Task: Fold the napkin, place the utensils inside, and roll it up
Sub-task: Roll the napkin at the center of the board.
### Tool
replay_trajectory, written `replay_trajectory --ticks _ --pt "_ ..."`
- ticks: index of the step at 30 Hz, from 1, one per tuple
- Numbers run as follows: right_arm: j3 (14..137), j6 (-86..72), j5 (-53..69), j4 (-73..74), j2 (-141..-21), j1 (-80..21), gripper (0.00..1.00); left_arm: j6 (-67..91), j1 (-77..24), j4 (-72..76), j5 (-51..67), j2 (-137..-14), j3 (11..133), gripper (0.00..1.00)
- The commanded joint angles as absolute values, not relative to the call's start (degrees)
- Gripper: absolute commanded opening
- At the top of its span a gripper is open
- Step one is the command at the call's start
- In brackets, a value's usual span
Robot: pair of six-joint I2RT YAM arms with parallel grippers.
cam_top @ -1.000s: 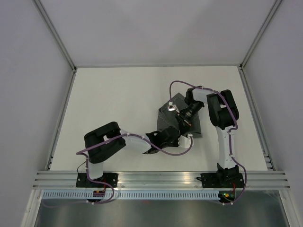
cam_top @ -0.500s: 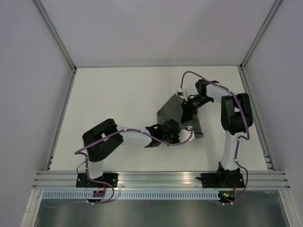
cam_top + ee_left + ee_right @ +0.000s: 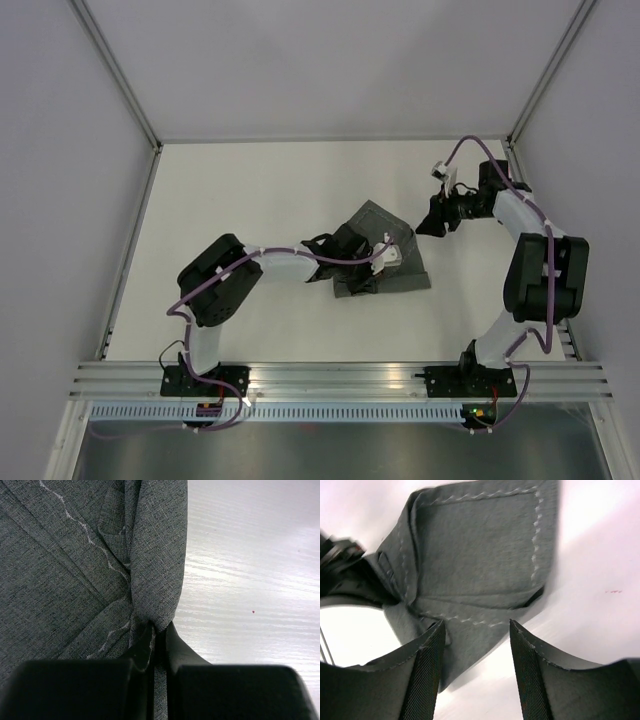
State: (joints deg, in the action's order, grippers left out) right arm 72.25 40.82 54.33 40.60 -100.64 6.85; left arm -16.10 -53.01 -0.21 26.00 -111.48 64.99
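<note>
While the left gripper [image 3: 159,636] pinches a bunched fold of the large dark grey fabric napkin [image 3: 75,570] between its closed black fingers [image 3: 142,647], the cloth itself lies a little right of centre on the white desk [image 3: 250,210] in the overhead view. Seen from above, the napkin [image 3: 408,272] is folded into a compact, roughly triangular shape, with its point toward the top of the frame and its wider edge toward the bottom. The left arm [image 3: 280,265] reaches in from the lower left and covers the cloth's left part.

At the left wrist, a thin pale stitched line [image 3: 85,530] runs diagonally across layered folds. The gripped fold rises up the middle of the frame, with bare desk to its right.

Toward the upper right of the overhead view, the right gripper [image 3: 432,222] hangs apart from the napkin. Its own camera shows the jaws spread wide with nothing between them [image 3: 476,667]. Beyond them, the somewhat blurred napkin fills the upper middle of the frame, its stitching [image 3: 535,530] bordering a flat panel.
</note>
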Motion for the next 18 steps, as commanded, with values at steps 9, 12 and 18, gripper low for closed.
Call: replay_trajectory --ticks 9,12,18 --pt "50.29 60.64 55.22 37.36 -74.02 1.87 0.66 -7.65 -46.41 -15.28 45.6 -122.07 68.64 0.02" --pt "43.0 58.89 50.2 30.17 -67.52 -4.89 0.67 -7.3 -45.62 -19.14 48.33 -124.79 72.76 0.02" --pt "31.04 55.99 34.3 16.82 -61.52 -19.57 0.7 -6.24 -44.74 -24.69 49.83 -127.88 78.56 0.02"
